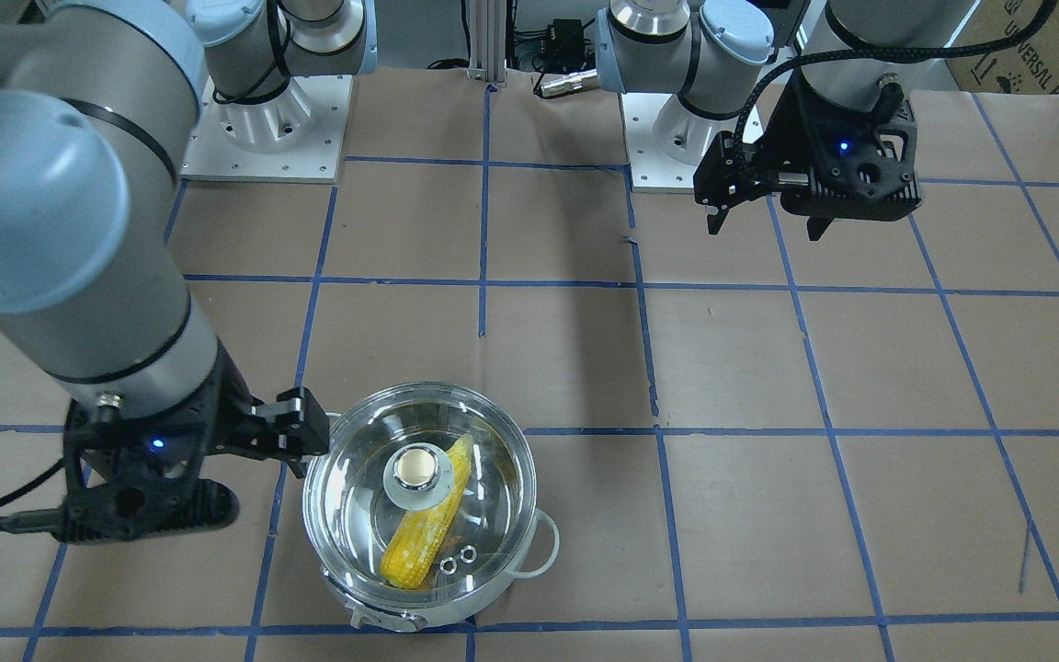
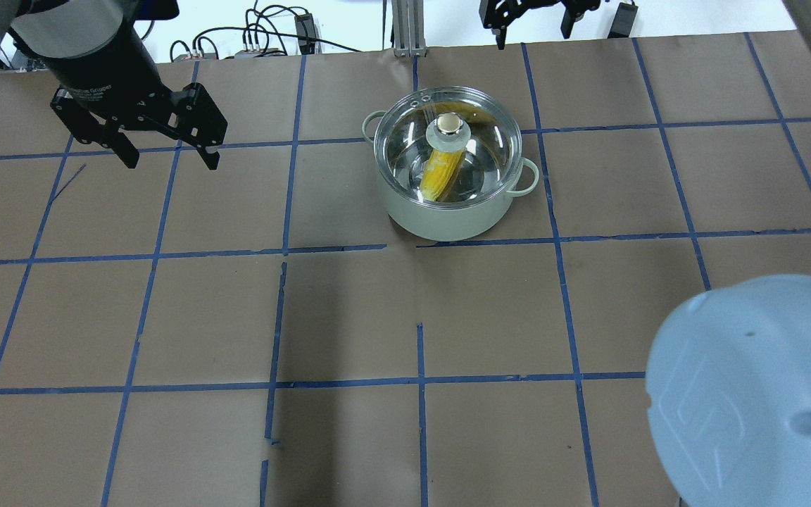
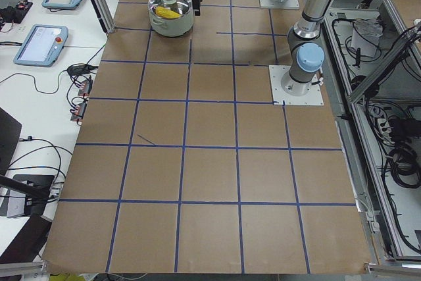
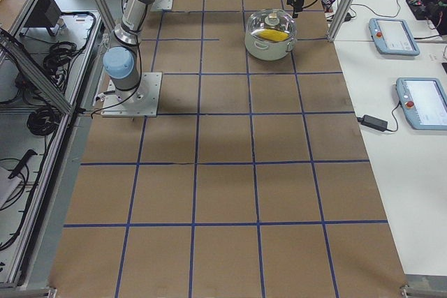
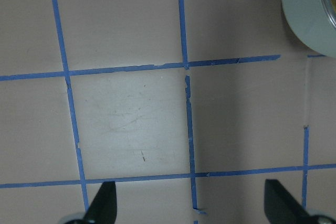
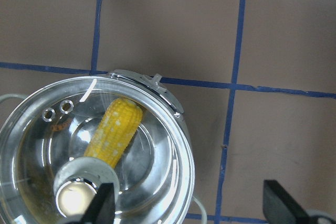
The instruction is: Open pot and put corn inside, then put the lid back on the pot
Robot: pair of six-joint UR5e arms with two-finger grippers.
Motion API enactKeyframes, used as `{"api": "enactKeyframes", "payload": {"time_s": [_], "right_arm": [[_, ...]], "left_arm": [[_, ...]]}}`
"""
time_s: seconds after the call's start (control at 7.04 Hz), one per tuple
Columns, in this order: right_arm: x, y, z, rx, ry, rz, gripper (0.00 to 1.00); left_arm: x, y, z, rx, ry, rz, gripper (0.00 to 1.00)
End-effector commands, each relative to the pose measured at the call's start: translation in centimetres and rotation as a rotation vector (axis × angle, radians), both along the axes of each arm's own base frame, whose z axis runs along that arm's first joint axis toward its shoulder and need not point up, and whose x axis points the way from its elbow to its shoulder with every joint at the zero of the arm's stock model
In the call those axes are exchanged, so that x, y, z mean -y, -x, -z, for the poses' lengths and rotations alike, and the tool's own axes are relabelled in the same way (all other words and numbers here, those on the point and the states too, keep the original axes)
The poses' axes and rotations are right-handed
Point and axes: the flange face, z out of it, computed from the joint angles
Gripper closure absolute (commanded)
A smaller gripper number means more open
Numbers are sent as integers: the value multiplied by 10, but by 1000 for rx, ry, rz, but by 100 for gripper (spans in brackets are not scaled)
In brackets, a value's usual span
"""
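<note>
The pot (image 2: 441, 220) stood on the far part of the table (image 2: 349, 317), a little right of the middle as I saw it from behind the robot. It was round, with a smooth pale wall and a pale loop handle (image 1: 544, 548) on each side.

The lid (image 1: 355, 492) sat on it: a clear glass dome in a bright steel rim, glossy and full of reflections. Its round pale knob (image 1: 416, 467) had a shiny top, and two small metal vent rings (image 1: 458, 558) sat near the rim.

Through the glass I could see the corn (image 1: 419, 542) lying inside the pot. It was yellow and pebbled with kernels, blunt at one end and tapering to a point. It lay slantwise, with part of it hidden under the knob.

The table was covered in matt brown paper, marked into squares by blue tape (image 2: 419, 380) that was torn in places.

The right pincer (image 6: 190, 211) hung above the pot with its jaws wide apart, holding nothing. In its wrist view one finger (image 6: 100, 205) showed over the lid and the other over bare paper.

The left pincer (image 2: 170, 160) hung over bare table well to the left of the pot, also spread wide and empty.
</note>
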Motion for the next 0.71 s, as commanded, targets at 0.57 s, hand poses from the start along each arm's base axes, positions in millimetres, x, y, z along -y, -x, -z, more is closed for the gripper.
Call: {"api": "enactKeyframes", "payload": {"time_s": [0.57], "right_arm": [[-133,63,-34,97,-15,47,0]], "left_arm": [[3,0,2,5,-4,5,0]]}}
